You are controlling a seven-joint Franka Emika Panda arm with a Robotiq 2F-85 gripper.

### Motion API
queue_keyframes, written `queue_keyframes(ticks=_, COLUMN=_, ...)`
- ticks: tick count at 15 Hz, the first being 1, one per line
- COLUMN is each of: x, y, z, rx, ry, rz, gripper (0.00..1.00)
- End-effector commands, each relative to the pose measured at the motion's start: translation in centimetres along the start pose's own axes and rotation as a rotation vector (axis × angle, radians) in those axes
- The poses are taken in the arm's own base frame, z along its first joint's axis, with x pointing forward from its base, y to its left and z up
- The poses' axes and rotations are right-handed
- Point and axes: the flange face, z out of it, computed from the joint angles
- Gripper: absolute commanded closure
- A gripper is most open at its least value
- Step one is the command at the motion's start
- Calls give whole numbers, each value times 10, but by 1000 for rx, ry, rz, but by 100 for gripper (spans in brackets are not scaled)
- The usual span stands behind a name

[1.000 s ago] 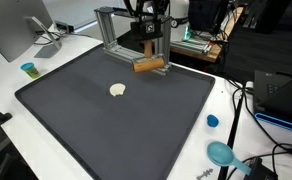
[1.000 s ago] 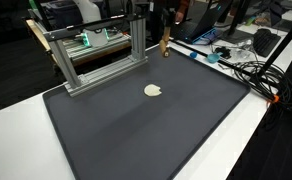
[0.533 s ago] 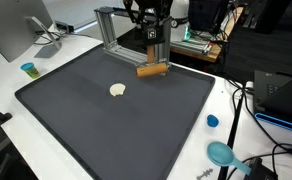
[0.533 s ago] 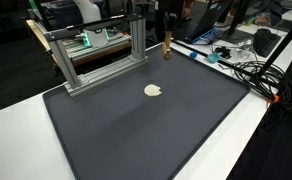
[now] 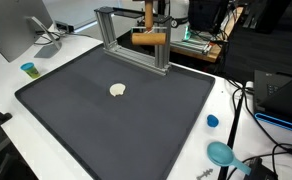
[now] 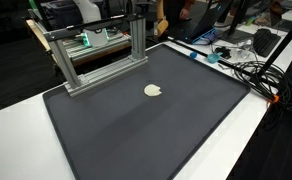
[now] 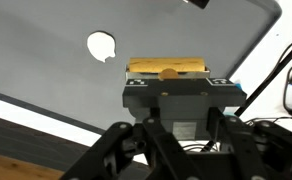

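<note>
Gripper (image 5: 149, 31) clamped narrowly on a wooden roller with a handle, roller level, held in the air just in front of the metal frame (image 5: 118, 10); white disc (image 5: 117, 89) flat on the dark mat (image 5: 116, 125), apart from the frame; small blue cup (image 5: 28, 69) off the mat, well apart from the frame, contents cannot be told.

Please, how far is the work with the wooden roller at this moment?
Done: the gripper fingers are shut on the wooden roller, and it is off the dark mat. In hand: the roller hangs level in the air, near the metal frame. Left: it rests on nothing yet; the white disc lies apart on the mat.
</note>
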Motion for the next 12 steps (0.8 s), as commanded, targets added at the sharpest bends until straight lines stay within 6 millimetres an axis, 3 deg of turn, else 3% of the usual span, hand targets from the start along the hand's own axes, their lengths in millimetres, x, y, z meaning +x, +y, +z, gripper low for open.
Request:
queue_keyframes(ticks=1, x=-58, y=16, z=-36, rx=-44, ry=39, rz=191, gripper=79)
queue_keyframes(ticks=2, x=-28, y=8, z=-26, rx=-17, ry=19, rz=102, gripper=79)
queue_keyframes(ticks=3, x=-37, y=10, z=-31, rx=-21, ry=26, rz=118, gripper=54)
queue_keyframes(ticks=4, x=-39, y=10, z=-33, rx=-20, ry=30, rz=116, gripper=54)
queue_keyframes(ticks=5, x=-37, y=8, z=-31, rx=-18, ry=26, rz=111, gripper=79)
queue_keyframes(ticks=7, x=-32, y=18, z=-15, rx=-21, ry=6, rz=181, gripper=79)
queue_keyframes(ticks=12, x=-57, y=41, z=1, rx=-15, ry=-43, rz=328, gripper=79)
